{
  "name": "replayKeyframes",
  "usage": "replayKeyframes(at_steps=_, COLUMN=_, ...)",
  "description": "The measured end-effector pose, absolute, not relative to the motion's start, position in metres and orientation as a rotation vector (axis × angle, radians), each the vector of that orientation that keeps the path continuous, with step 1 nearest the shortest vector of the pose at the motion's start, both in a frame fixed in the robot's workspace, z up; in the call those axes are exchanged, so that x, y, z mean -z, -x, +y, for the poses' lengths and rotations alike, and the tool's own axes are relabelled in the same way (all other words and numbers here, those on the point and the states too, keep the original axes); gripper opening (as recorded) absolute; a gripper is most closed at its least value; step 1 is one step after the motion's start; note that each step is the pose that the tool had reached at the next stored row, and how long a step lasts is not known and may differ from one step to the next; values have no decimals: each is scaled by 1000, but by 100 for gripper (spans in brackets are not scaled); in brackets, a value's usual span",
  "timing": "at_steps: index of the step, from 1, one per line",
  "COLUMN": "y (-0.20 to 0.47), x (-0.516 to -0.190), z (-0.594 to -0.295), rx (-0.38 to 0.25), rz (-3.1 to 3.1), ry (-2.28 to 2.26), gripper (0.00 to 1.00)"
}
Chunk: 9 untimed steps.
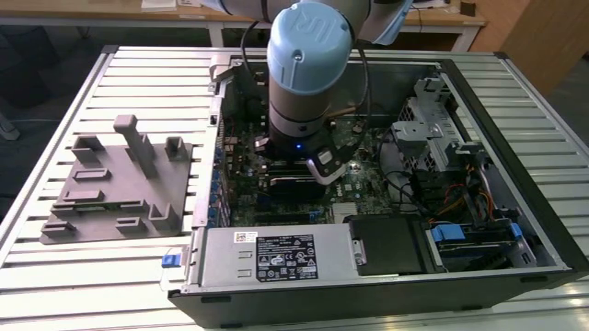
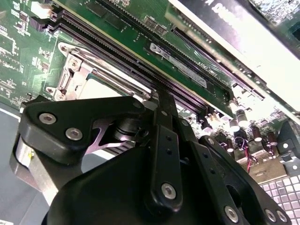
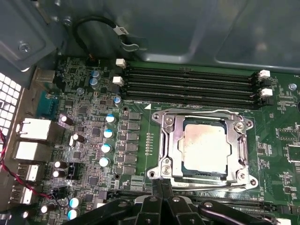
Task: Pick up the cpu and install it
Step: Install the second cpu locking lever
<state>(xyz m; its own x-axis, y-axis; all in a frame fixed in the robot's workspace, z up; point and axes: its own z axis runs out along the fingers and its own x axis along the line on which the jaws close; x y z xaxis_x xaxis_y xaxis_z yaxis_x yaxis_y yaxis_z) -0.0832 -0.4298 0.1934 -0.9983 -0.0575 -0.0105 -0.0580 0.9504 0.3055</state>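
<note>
Seeing small flat square silvery-grey cpu [image 3: 204, 147] already seated inside metal-framed socket [image 3: 167, 149] on green motherboard [image 3: 140, 140]; we judge placement done. Black tool [image 3: 161, 187] hovers just beside socket, fingertips together, gripping nothing.

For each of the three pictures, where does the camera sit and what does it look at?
Exterior view: off the arm, above, looking down at the open computer case and the arm.
First wrist view: on the arm, facing the cpu lying in its socket.
Second wrist view: on the arm, past the gripper.
Both wrist views share the socket and the memory slots.
</note>
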Motion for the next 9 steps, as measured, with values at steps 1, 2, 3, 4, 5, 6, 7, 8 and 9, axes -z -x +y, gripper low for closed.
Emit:
replayKeyframes(at_steps=1, y=84, x=-193, z=-430, rx=-489, rz=3101, ry=92, gripper=11)
replayKeyframes(at_steps=2, y=84, x=-193, z=-430, rx=-492, rz=3100, ry=92, gripper=11)
replayKeyframes(at_steps=3, y=84, x=-193, z=-430, rx=-494, rz=3099, ry=92, gripper=11)
replayKeyframes(at_steps=4, y=85, x=-192, z=-430, rx=-497, rz=3099, ry=92, gripper=11)
replayKeyframes(at_steps=5, y=85, x=-192, z=-430, rx=-500, rz=3099, ry=92, gripper=11)
replayKeyframes(at_steps=6, y=85, x=-191, z=-430, rx=-503, rz=3098, ry=92, gripper=11)
replayKeyframes(at_steps=7, y=86, x=-191, z=-430, rx=-507, rz=3097, ry=92, gripper=11)
replayKeyframes(at_steps=8, y=86, x=-191, z=-430, rx=-511, rz=3096, ry=92, gripper=11)
replayKeyframes(at_steps=9, y=86, x=-190, z=-430, rx=-515, rz=3096, ry=92, gripper=11)
